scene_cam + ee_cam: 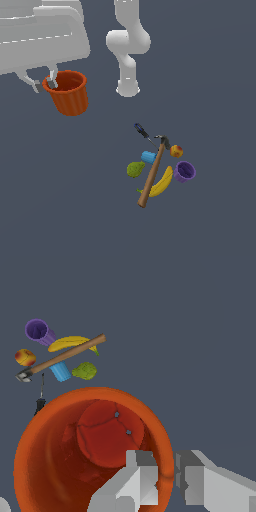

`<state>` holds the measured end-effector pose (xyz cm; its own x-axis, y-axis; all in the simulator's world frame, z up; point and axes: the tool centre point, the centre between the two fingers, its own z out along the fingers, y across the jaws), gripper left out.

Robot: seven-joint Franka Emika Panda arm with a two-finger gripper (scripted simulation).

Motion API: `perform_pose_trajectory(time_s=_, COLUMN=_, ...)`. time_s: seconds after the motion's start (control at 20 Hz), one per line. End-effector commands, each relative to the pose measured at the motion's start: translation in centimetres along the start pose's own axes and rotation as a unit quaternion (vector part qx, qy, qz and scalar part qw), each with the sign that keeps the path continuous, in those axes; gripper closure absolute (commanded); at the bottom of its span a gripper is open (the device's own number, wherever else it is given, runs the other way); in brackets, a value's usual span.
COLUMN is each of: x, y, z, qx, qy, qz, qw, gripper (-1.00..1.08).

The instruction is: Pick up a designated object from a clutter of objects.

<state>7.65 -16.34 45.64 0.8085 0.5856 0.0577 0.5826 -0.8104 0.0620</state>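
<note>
Orange cup (69, 95) is held aloft at the exterior view's upper left, well apart from the clutter on the floor. Gripper (45, 85) is nearly closed, pinching the cup's rim: in the wrist view one finger (137, 476) sits inside the cup and the other outside, wall between them. Cup hangs upright, mouth up.

Clutter remains grouped: hammer (151, 176) lying across banana (162, 182), with pear (134, 169), blue cup (148, 157), apple (176, 150), purple cup (184, 171) and screwdriver (142, 131) close around.

Risks, as judged: the hold is on a thin rim at one side only, so the cup's weight hangs off-centre. A quick swing or jolt could pivot it between the fingers or let it slip out. The ribbed, tapered wall gives the pads little flat bearing.

Markings: none legible on any item.
</note>
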Motion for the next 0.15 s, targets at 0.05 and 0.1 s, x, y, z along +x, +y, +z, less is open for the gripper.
perform_pose_trajectory(time_s=0.05, x=0.14, y=0.09, z=-0.34, qx=-0.001, qy=0.0, qz=0.0, qw=1.0, gripper=1.08)
perform_pose_trajectory(time_s=0.1, x=0.15, y=0.09, z=-0.35, qx=-0.001, qy=0.0, qz=0.0, qw=1.0, gripper=1.08)
